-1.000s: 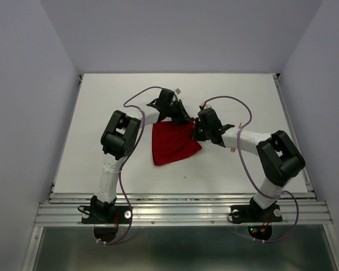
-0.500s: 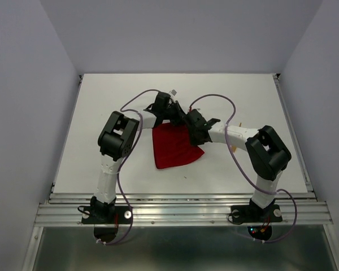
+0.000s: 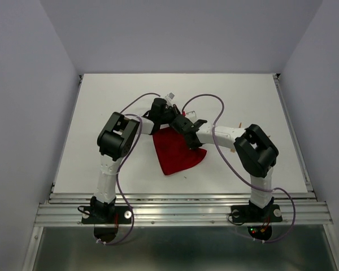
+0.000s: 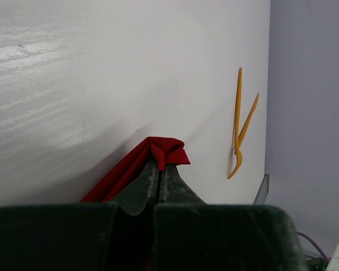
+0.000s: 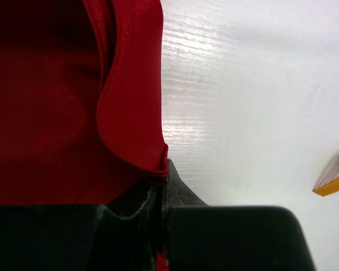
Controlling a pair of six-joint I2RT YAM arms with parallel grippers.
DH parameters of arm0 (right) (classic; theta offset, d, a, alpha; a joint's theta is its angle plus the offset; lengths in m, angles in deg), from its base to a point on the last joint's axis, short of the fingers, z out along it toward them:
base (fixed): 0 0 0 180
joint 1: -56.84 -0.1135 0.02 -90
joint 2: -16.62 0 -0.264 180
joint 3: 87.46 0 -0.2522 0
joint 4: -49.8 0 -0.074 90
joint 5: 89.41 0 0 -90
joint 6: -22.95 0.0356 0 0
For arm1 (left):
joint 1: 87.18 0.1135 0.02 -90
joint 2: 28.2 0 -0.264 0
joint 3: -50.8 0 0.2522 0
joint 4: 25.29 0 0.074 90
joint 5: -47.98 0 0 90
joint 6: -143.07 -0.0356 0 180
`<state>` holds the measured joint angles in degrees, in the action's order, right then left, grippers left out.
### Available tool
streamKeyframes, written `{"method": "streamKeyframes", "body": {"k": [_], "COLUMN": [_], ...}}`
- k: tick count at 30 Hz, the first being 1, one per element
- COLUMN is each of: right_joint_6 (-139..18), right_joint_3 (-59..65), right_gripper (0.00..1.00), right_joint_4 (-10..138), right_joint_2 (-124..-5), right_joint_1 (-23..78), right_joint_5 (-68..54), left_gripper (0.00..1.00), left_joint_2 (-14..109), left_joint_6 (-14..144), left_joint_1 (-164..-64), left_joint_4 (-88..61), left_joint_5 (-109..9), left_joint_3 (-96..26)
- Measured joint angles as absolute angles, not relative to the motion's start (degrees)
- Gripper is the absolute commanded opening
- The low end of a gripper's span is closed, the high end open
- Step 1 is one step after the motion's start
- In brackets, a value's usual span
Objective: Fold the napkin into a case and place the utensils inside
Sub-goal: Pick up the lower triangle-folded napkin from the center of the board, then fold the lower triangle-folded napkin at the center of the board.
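Centrally on the table [image 3: 101,107], the napkin [image 3: 178,153] was pinched at a bunched corner by the left gripper [image 4: 160,167] & at a hem by the right gripper [image 5: 163,171], w/ the utensils [image 4: 239,127] seen well apart nr the table edge.

Bright, even, diffuse from above. Soft shadow beside the napkin [image 4: 152,155]; glare streaks across the table [image 4: 56,51]. Sharp overhead view; blurred foreground in wrist views.

- No writing, label, brand, number or sign can be read in any view.
- The napkin [image 3: 178,155], utensils [image 4: 238,113] and worktop [image 3: 101,101] show plain, unmarked surfaces.
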<state>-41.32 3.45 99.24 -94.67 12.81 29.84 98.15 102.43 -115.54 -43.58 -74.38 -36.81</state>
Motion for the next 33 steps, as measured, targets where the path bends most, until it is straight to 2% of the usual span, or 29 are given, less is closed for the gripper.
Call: {"method": "streamKeyframes", "body": {"k": [2, 3, 5, 6, 9, 13, 18, 21, 24, 28, 33], "right_joint_6": [-40.38, -39.90, -39.31, -38.94, -38.78, -38.78, -38.96, -38.61, -37.82, -37.25, -37.21], "right_joint_3": [3.28, 3.21, 3.21, 3.21, 3.32, 6.07, 10.29, 13.09, 16.04, 18.58, 19.80], "right_gripper": [0.05, 0.21, 0.31, 0.40, 0.52, 0.58, 0.58, 0.59, 0.65, 0.70, 0.70], "right_joint_4": [100.16, 100.49, 100.66, 100.71, 100.31, 97.25, 91.96, 88.53, 83.53, 78.89, 76.27], "right_joint_2": [-95.17, -95.39, -95.54, -95.54, -95.28, -92.09, -85.53, -80.61, -76.66, -76.11, -77.12], "right_joint_1": [11.78, 11.24, 10.36, 9.86, 9.31, 9.14, 9.97, 12.40, 17.95, 23.06, 24.59], "right_joint_5": [32.27, 33.47, 34.58, 35.22, 35.50, 31.87, 22.23, 15.79, 9.91, 5.14, 0.99], "left_gripper": [0.00, 0.00, 0.00, 0.00, 0.00, 0.00, 0.00, 0.00, 0.00, 0.00, 0.00], "left_joint_2": [98.15, 98.15, 98.15, 98.15, 98.15, 98.15, 98.15, 98.15, 98.15, 98.15, 98.15], "left_joint_6": [102.23, 102.02, 101.47, 101.16, 99.92, 98.56, 97.45, 96.92, 96.68, 96.49, 96.35], "left_joint_1": [-115.39, -115.25, -115.04, -114.95, -114.66, -114.34, -114.31, -114.31, -114.31, -114.31, -114.31], "left_joint_4": [-45.55, -46.25, -47.82, -48.57, -50.25, -51.19, -51.17, -51.17, -51.17, -51.15, -51.15], "left_joint_5": [-75.54, -76.22, -77.60, -78.14, -79.91, -81.33, -82.38, -82.54, -82.56, -82.60, -82.73], "left_joint_3": [-35.78, -35.41, -34.86, -34.53, -33.70, -33.59, -33.59, -33.59, -33.59, -33.59, -33.59]}}
